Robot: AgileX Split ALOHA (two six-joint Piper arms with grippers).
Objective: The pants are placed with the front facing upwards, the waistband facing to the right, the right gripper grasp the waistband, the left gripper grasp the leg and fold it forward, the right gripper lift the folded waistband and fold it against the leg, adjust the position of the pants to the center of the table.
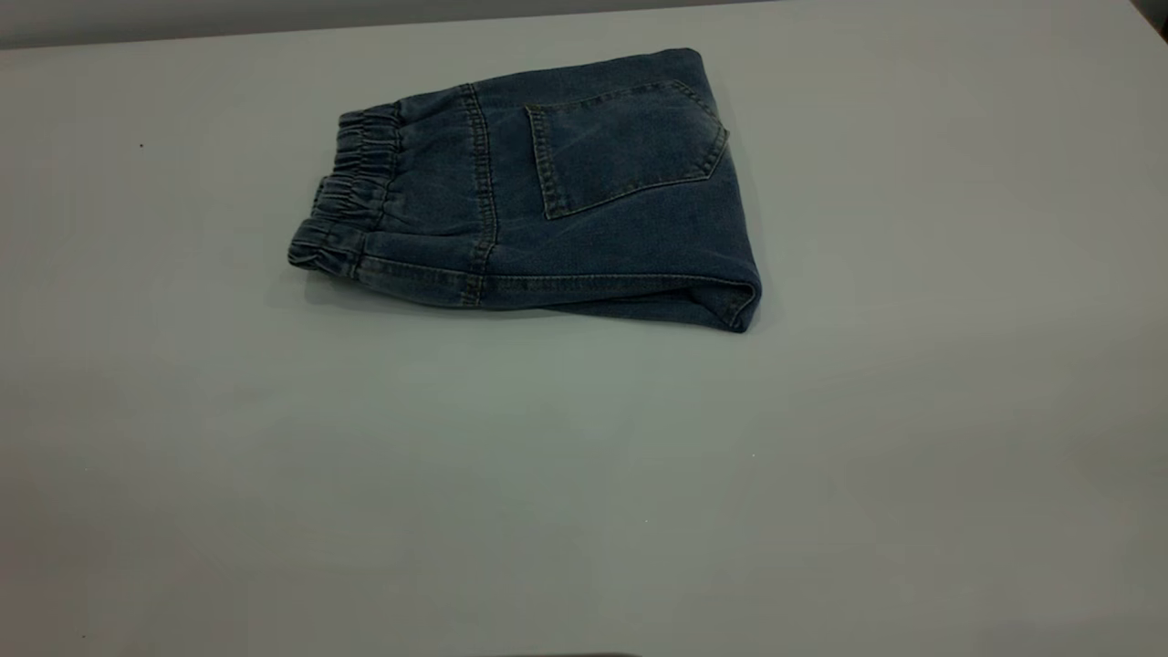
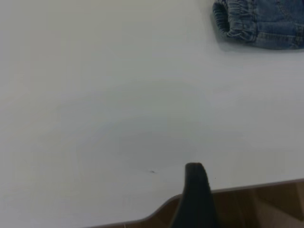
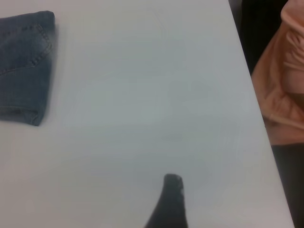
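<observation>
Three views record one moment. Exterior view: the pants (image 1: 547, 182) lie folded into a compact rectangle on the surface (image 1: 584, 474), back pocket (image 1: 625, 146) uppermost, with the waistband (image 1: 351, 196) gathered at the edge toward the left arm's side and the fold rounded at the opposite edge. Neither tool appears here, so both arms presumably sit withdrawn off the cloth. The bundle rests toward the far part of the surface, which suggests the folding is complete and only the centring step may remain.

Left wrist view: one dark fingertip of the left tool (image 2: 194, 190) shows, over the near edge of the surface; whether its fingers stand apart or together cannot be told. The waistband lies well ahead of this tool and off to one side, untouched. The wide gap fits a parked pose.

Right wrist view: a single black fingertip of the right tool (image 3: 171, 199) shows above bare surface; its opening likewise cannot be told. The folded edge of the pants lies well ahead of it, to one side, apart. Beyond the surface edge, peach-coloured cloth (image 3: 280, 85) is visible, clear of the work.
</observation>
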